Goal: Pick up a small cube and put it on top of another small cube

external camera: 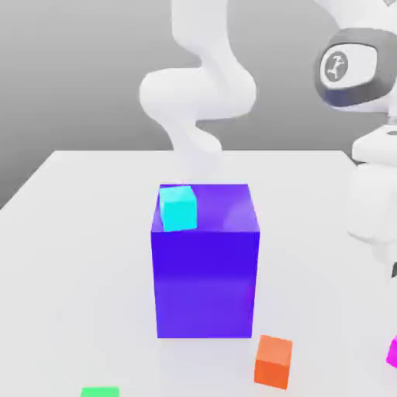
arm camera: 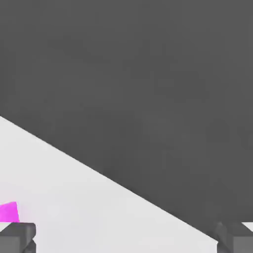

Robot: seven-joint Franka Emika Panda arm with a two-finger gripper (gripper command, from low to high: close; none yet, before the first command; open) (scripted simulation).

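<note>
White tabletop (external camera: 101, 233), grey wall behind: one blue block (external camera: 205, 283), bearing a cyan cube (external camera: 178, 209) near its edge, presumably a raised perch; no container seen. Pincer (arm camera: 126, 238), one, jaws wide apart and empty, apparently kept so to admit a cube. Magenta cube (external camera: 393, 353), one, on the table at the exterior view's right edge, beyond the orange cube (external camera: 273, 362).
</note>
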